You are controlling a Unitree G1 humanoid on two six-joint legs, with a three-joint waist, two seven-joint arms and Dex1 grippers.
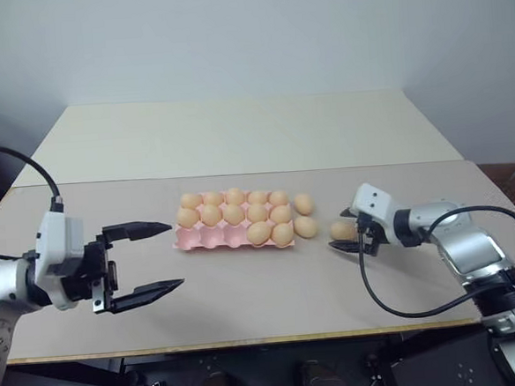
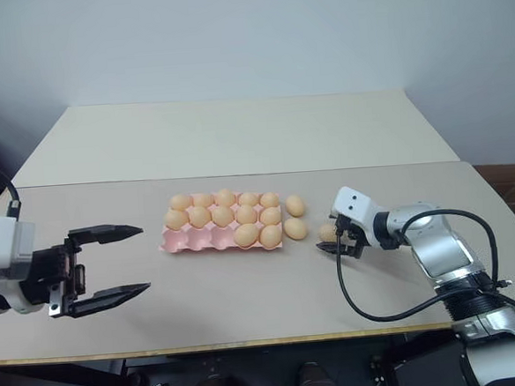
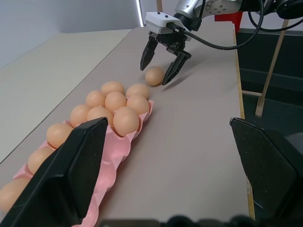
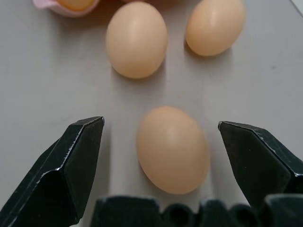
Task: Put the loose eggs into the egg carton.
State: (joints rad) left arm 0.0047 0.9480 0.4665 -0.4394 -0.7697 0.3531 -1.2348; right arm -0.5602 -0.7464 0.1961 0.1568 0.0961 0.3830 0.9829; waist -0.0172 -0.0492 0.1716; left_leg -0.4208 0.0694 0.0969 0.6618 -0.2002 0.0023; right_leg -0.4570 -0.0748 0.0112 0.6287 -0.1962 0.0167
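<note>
Eggs (image 1: 233, 214) fill most egg carton (image 1: 192, 240) cups; perhaps three front ones empty.

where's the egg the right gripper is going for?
On the table, right of the carton: the egg lies between the open right gripper.

Silver arms, black pincer (image 1: 350, 240), black cables

Carton: egg carton (image 2: 180, 243) partly filled (near row mostly bare)
Loose eggs: three beside it
Right gripper (image 2: 330, 240): spread around one egg (image 2: 327, 230)
Left gripper (image 2: 137, 260): spread, apart
</note>
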